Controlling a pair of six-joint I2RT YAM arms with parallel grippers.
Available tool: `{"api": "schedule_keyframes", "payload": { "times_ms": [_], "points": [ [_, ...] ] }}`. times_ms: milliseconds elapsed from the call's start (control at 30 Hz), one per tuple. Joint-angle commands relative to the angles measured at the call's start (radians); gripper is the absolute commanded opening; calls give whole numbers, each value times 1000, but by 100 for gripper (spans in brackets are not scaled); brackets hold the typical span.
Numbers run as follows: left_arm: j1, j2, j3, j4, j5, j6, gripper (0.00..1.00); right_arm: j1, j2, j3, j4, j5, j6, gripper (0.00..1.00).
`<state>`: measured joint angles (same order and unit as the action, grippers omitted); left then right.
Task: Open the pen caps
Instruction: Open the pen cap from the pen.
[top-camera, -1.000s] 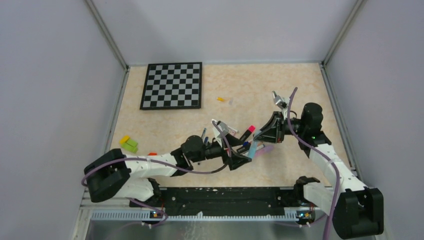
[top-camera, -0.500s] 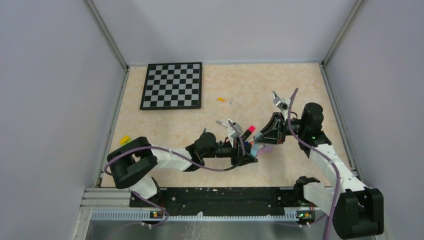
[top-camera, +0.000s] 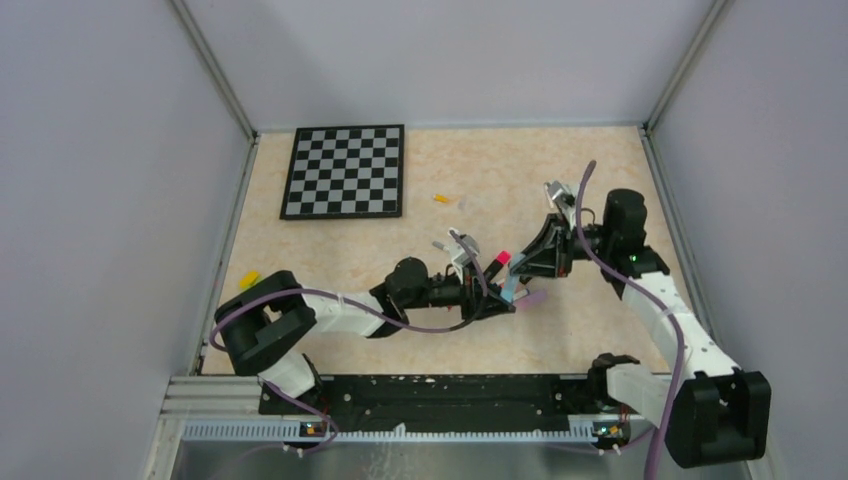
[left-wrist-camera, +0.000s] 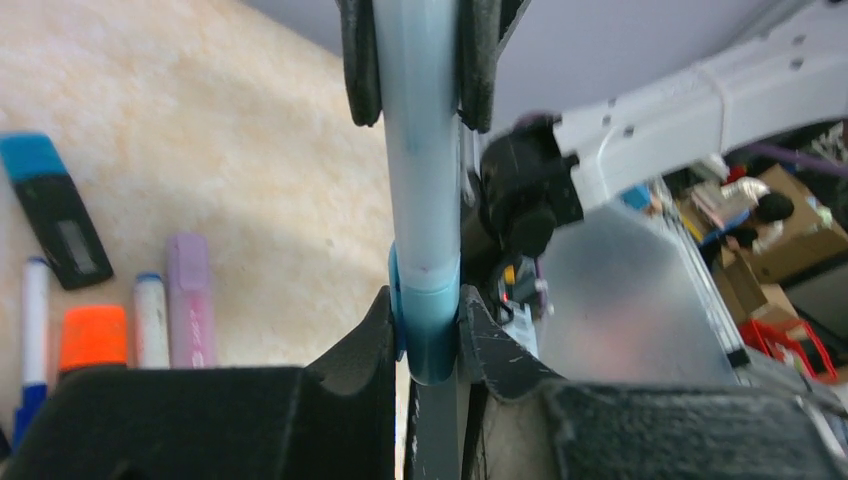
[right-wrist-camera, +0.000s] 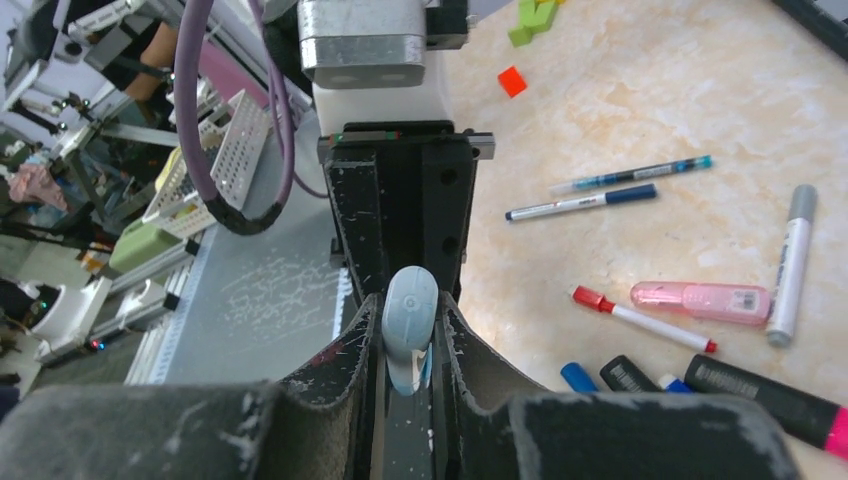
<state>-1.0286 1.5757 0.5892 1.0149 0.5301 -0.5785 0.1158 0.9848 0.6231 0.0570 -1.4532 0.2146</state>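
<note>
A light blue pen (top-camera: 512, 287) hangs in the air between both arms, above the table's middle. My left gripper (left-wrist-camera: 425, 312) is shut on its brighter blue pen cap (left-wrist-camera: 428, 335), both fingers pressed against the cap's sides. My right gripper (right-wrist-camera: 410, 318) is shut on the pen's pale barrel (left-wrist-camera: 424, 150), the rounded barrel end (right-wrist-camera: 409, 315) showing between its fingers. From above, the left gripper (top-camera: 496, 299) and right gripper (top-camera: 530, 268) face each other, almost touching. Other capped pens lie on the table below.
Below lie a pink highlighter (right-wrist-camera: 700, 298), a red-capped pen (right-wrist-camera: 640, 318), a grey marker (right-wrist-camera: 790, 262), two thin pens (right-wrist-camera: 610, 190), a blue-capped black marker (left-wrist-camera: 55, 215), a lilac highlighter (left-wrist-camera: 188, 300) and an orange cap (left-wrist-camera: 92, 338). A checkerboard (top-camera: 345, 170) lies far left.
My left arm has swung right to the pen, and its jaws have gone from wide open to closed on the blue cap. The right gripper kept hold of the barrel and shifted slightly.
</note>
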Motion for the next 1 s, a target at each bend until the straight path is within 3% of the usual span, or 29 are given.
{"api": "schedule_keyframes", "payload": {
  "times_ms": [0, 133, 367, 667, 800, 967],
  "points": [
    [1, 7, -12, 40, 61, -9, 0, -59, 109, 303, -340, 91, -302, 0],
    [3, 3, -41, 47, 73, -13, 0, -86, 196, 463, -375, 87, -300, 0],
    [15, 2, -73, 44, 97, -14, 0, -112, 199, 486, -44, 57, 10, 0],
    [22, -47, -117, 34, 113, -11, 0, -139, 236, 546, -55, 83, 4, 0],
    [36, -157, -123, -144, -29, 54, 0, -192, 237, 521, -196, 279, -107, 0],
    [67, -289, -31, -490, -319, 149, 0, -280, 225, 360, -130, 581, -112, 0]
  ]
}}
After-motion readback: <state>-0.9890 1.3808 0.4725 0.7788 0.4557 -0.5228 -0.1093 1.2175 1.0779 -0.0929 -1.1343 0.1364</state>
